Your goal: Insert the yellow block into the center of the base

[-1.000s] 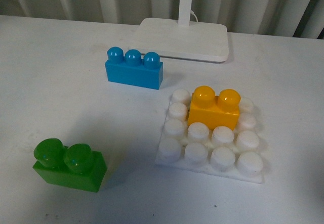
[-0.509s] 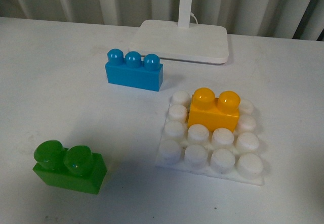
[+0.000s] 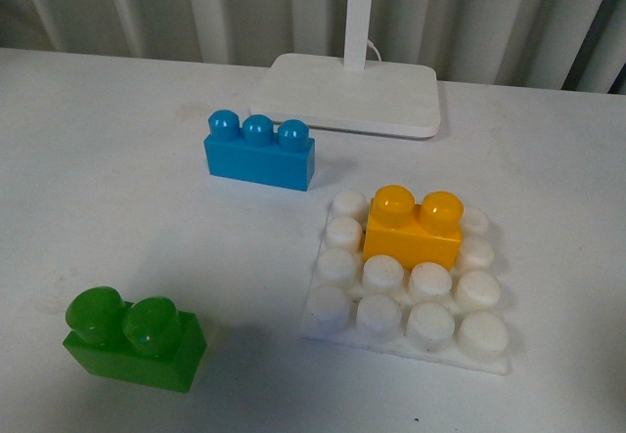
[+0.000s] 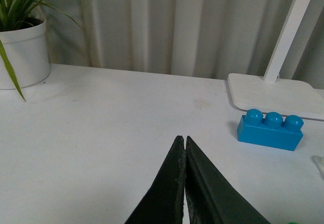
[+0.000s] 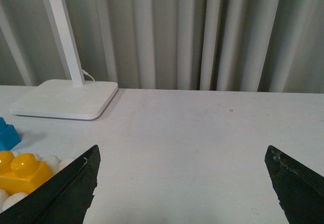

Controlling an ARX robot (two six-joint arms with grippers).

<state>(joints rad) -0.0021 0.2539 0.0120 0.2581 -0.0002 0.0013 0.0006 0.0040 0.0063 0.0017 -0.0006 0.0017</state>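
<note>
The glossy orange-yellow two-stud block (image 3: 413, 226) sits pressed onto the flat white studded base plate (image 3: 406, 281), in its far-centre rows. White studs border it all round. Left gripper (image 4: 184, 144): fingers closed together, empty. Right gripper (image 5: 182, 183): fingers spread wide, empty, over bare white tabletop (image 5: 192, 133).

I'm reading no text anywhere: no labels, brands, numbers or signs on any surface in my front or wrist views.
</note>
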